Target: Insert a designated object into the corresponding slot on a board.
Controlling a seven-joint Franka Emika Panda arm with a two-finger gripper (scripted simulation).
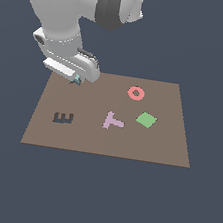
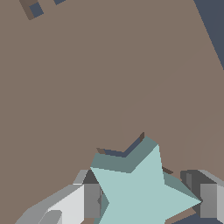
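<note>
The light-teal star is held between my fingers, and my gripper is shut on it. The star sits low over the dark star-shaped slot, whose edges show just beyond two of its points; it is still above the recess. In the exterior view my gripper hovers at the far corner of the brown board, on the exterior view's left, and only a sliver of the star shows under the hand. The hand hides the slot there.
On the board lie a pink ring, a green square and a lilac T piece. A dark E-shaped recess lies near the board's left side, also seen as the E-shaped recess.
</note>
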